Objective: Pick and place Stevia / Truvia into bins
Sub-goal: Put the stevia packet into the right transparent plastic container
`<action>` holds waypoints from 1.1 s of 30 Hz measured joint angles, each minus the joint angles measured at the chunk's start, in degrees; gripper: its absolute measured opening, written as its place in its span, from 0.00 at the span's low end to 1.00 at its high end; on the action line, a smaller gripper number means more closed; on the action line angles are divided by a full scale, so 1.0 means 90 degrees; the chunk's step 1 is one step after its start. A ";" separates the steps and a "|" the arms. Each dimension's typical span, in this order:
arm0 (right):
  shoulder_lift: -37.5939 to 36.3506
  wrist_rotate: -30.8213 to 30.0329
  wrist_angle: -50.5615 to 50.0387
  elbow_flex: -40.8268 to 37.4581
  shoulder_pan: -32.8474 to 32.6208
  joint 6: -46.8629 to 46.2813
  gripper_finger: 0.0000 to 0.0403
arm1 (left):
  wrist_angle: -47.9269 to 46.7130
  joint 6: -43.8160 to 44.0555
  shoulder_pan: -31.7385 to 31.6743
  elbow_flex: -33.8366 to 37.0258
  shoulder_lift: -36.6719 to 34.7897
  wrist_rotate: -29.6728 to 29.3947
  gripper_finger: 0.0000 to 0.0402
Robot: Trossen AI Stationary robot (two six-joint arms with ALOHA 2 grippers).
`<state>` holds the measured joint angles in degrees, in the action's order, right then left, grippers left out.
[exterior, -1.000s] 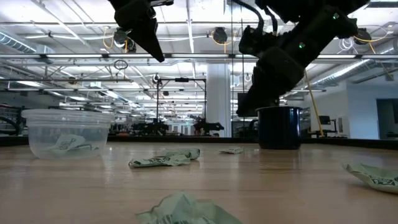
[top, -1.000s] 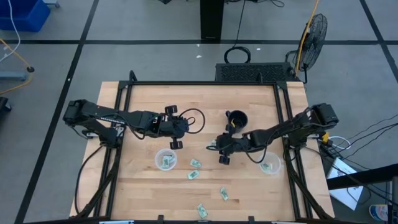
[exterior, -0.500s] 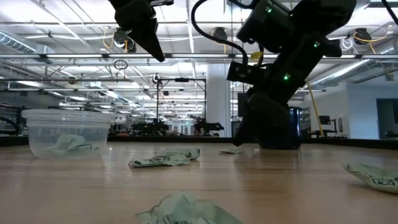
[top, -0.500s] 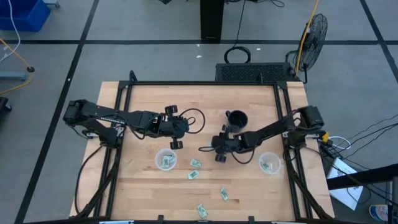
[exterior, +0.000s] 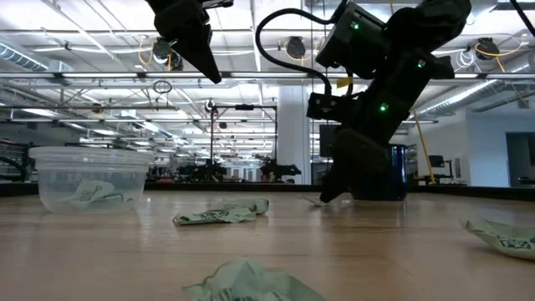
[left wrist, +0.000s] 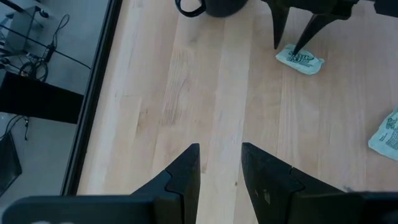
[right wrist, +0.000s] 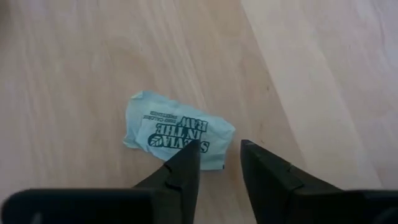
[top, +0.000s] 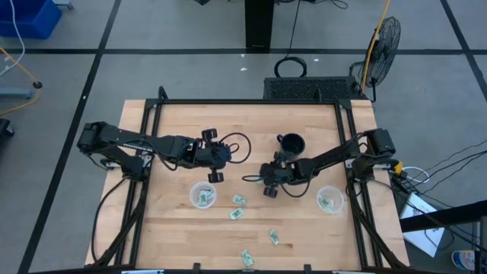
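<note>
A pale green Stevia sachet [right wrist: 177,130] lies flat on the wood in front of the black mug [top: 291,144]; it also shows in the left wrist view as sachet [left wrist: 300,60]. My right gripper [right wrist: 217,152] is down at the table over it, open, with one finger over the sachet's edge and the other over bare wood; in the low view, right gripper [exterior: 328,196]. My left gripper [left wrist: 217,165] hovers open, high above the table's left half, left gripper [top: 230,154]. Each of the two clear bins [top: 202,196] [top: 329,201] holds a sachet. My right gripper comes down slanting from the table's right side. One fingertip [right wrist: 188,151] stands on the sachet's long edge [right wrist: 186,142] near one corner; the other fingertip [right wrist: 252,152] is over bare wood beside it. The sachet lies flat on the table.
Loose sachets lie on the near half of the table [top: 239,200] [top: 236,215] [top: 274,237] [top: 246,258]. In the low view a bin [exterior: 88,178] stands on the left and crumpled sachets [exterior: 221,214] [exterior: 501,237] lie close to the camera. Black rails border the table's left and right sides.
My right gripper has moved toward the table's left and come down from above the mug's height to the table top at the sachet. The sachet has stayed where it was.
</note>
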<state>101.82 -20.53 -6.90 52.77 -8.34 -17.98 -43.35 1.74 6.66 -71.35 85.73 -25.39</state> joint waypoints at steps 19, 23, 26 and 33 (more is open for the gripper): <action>-0.0010 0.0303 -0.0004 -0.0002 -0.0181 0.0127 0.00 | 0.0004 0.0005 0.0000 0.0000 0.0000 0.0000 0.31; -0.0010 0.0303 -0.0004 -0.0002 -0.0252 0.0124 0.01 | 0.0004 0.0005 0.0000 0.0000 0.0000 0.0000 0.31; -0.0010 0.0303 -0.0004 -0.0002 -0.0255 0.0124 0.06 | 0.0002 0.0005 0.0000 0.0000 0.0000 0.0000 0.31; -0.0011 0.0298 -0.0002 -0.0002 -0.0253 0.0122 0.19 | 0.0004 0.0005 0.0000 0.0000 0.0000 0.0000 0.31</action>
<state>101.72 -17.85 -6.92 52.75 -10.61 -16.88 -43.31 1.78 6.66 -71.35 85.73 -25.39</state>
